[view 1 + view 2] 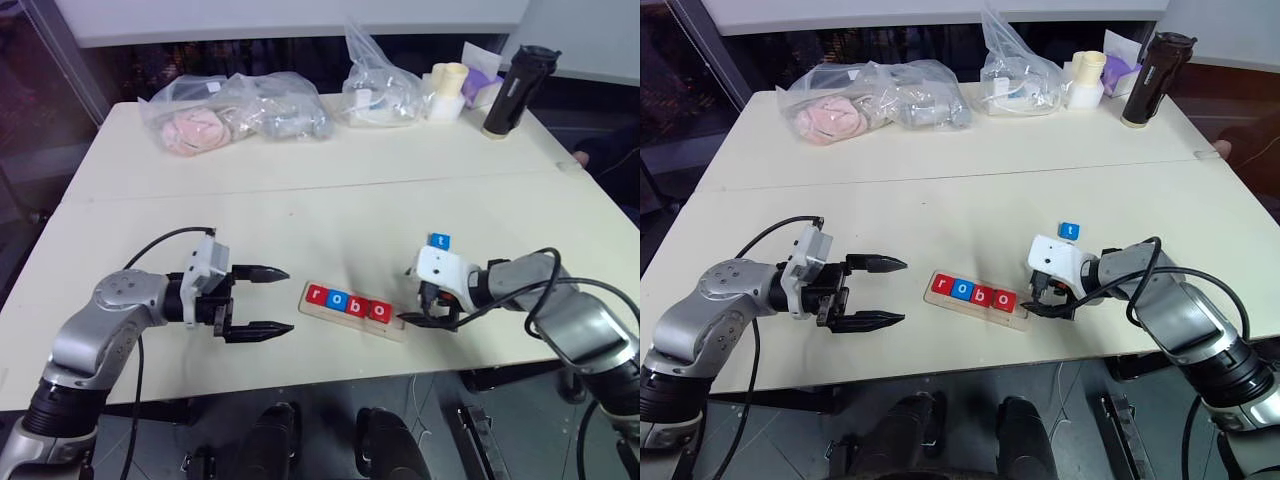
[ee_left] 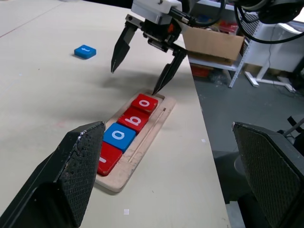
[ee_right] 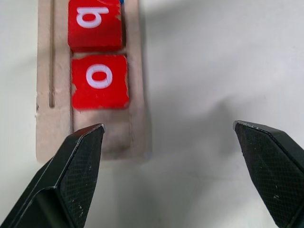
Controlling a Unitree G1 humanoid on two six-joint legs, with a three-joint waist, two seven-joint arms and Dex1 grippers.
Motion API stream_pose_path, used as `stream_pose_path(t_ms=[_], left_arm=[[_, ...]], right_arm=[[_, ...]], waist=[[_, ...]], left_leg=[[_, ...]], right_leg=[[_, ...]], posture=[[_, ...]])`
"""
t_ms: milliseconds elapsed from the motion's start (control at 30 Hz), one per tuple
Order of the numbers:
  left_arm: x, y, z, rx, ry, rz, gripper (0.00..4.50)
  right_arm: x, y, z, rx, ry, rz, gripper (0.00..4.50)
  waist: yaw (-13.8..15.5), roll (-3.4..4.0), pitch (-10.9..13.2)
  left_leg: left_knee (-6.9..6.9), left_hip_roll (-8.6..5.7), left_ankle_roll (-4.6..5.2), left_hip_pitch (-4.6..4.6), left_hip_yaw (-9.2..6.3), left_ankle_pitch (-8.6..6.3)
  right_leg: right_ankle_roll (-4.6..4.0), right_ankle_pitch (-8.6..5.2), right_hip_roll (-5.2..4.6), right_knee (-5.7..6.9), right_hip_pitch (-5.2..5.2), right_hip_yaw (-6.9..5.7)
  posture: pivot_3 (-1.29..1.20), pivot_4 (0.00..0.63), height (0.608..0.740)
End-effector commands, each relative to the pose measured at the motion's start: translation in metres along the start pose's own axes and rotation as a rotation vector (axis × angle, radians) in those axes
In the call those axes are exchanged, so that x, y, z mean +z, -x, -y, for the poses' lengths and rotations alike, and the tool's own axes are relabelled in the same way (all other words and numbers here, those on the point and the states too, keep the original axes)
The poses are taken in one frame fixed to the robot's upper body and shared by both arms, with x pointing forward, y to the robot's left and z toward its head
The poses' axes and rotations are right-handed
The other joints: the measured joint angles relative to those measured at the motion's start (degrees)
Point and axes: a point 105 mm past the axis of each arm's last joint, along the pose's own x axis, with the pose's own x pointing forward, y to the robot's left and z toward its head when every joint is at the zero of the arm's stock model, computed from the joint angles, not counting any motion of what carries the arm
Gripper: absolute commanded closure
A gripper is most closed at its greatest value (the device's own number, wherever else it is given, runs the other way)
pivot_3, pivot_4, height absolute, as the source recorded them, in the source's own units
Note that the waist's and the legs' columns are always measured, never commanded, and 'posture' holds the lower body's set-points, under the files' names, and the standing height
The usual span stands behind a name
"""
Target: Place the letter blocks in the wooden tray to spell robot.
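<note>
Left gripper (image 1: 278, 300) sits left of the wooden tray (image 1: 398, 329), jaws wide, holding nothing. The tray's near the table's front edge with r, o, b, o slotted in. Right gripper (image 2: 134, 80) is at its right end, jaws wide too, empty. Blue t block (image 1: 440, 241) lies just beyond.

Head stereo overhead; wrists near tray (image 2: 142, 142)

Wooden tray (image 3: 137, 85) cut off, right wrist view.
</note>
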Motion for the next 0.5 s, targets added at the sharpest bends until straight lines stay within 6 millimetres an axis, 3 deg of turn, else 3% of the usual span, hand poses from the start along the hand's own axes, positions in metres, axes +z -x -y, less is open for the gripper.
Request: stream_pose_path(t_ms=[33,500], left_arm=[[0.007,0.000,0.003,-0.010,-0.032,0.010,0.00],[0.006,0.000,0.004,-0.002,-0.029,0.009,0.00]], right_arm=[[0.006,0.000,0.003,-0.017,0.031,0.012,0.04],[0.022,-0.011,0.000,0.003,0.066,0.053,0.04]], waist=[[0.00,0.00,0.00],[0.03,0.00,0.00]], left_leg=[[0.00,0.00,0.00,0.00,0.00,0.00],[0.01,0.00,0.00,0.00,0.00,0.00]], right_leg=[[0.00,0.00,0.00,0.00,0.00,0.00],[0.00,0.00,0.02,0.02,-0.01,0.00]], posture=[[0.00,0.150,0.725],[0.00,0.150,0.725]])
